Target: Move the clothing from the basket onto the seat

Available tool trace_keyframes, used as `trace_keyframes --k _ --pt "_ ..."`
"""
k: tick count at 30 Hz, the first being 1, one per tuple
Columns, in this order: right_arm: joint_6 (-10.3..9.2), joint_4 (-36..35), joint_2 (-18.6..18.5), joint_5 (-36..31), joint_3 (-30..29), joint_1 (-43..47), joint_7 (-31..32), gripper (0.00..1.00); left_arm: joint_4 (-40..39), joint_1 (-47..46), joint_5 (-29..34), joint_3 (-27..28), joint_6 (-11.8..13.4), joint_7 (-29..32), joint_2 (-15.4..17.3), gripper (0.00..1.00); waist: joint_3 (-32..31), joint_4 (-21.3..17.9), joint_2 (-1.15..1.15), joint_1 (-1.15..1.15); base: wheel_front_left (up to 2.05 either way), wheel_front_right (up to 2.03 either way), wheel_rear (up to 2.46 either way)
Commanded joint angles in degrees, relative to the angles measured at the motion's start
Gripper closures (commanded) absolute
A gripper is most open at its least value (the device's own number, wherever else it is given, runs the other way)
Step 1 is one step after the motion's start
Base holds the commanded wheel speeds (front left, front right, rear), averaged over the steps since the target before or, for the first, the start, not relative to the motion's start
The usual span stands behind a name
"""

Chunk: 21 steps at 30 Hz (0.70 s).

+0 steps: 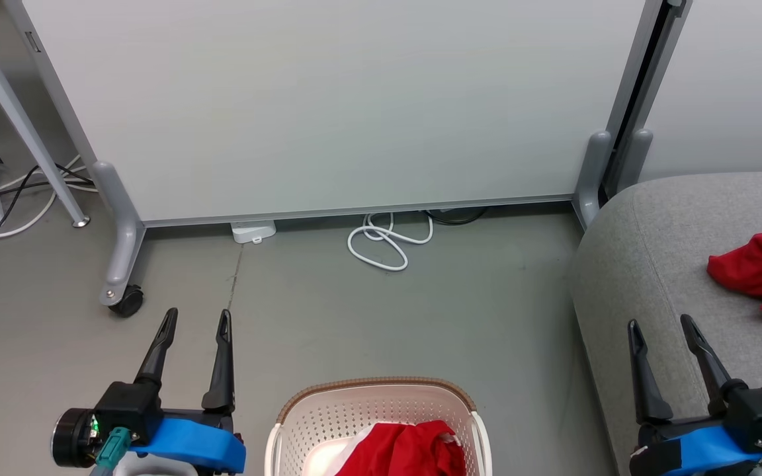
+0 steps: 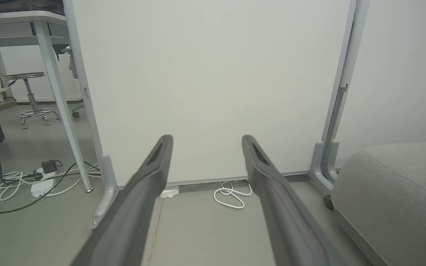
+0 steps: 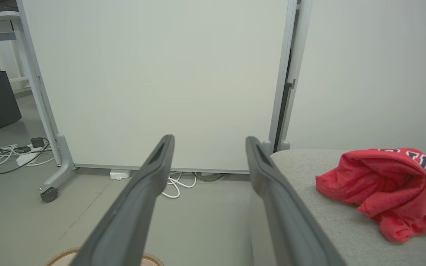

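Item: red garment [image 1: 407, 449], lying bunched in the basket [image 1: 381, 381], which is sitting on the floor at 6 o'clock in the head view, its near part cut off by the bottom edge; the bundle is showing no clear long axis. Second red garment [image 1: 761, 264]: already lying crumpled on the sofa [image 1: 645, 264] at 3 o'clock, well apart from the basket. Left hand [image 1: 198, 313]: hanging over the floor at 8 o'clock, fingers spread and holding nothing, pointing toward 12. Right hand [image 1: 659, 322]: hanging above the sofa's near corner at 4 o'clock, fingers likewise spread and empty. Governing relation: the basket garment is lying between the two hands and behind their fingertips, at about 4 o'clock from the left hand and 8 o'clock from the right. The left hand is looking slightly nearer to it; the right is sitting nearer the sofa. Either hand is probably needing to draw back and tip downward before reaching in.
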Motion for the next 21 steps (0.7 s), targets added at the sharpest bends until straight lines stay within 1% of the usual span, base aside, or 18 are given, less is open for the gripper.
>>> trace_keyframes --k 1,15,21 --pt "0.01 0.1 0.2 0.2 -0.3 1.0 0.0 0.0 -0.1 0.5 0.3 0.5 -0.3 -0.3 -0.2 0.0 -0.2 0.0 -0.01 0.01 0.0 0.0 0.0" --pt "0.01 0.8 0.2 1.6 -0.1 0.6 0.0 0.0 0.6 0.0 2.0 2.1 -1.7 -0.3 -1.4 0.0 -0.1 -0.3 -0.01 0.01 0.0 0.0 0.0" --pt "0.01 0.5 0.2 1.6 0.1 0.0 0.0 0.0 1.2 -1.0 2.8 1.8 -2.3 -0.3 -1.5 0.0 0.4 -0.4 -0.01 0.01 0.0 0.0 0.0"
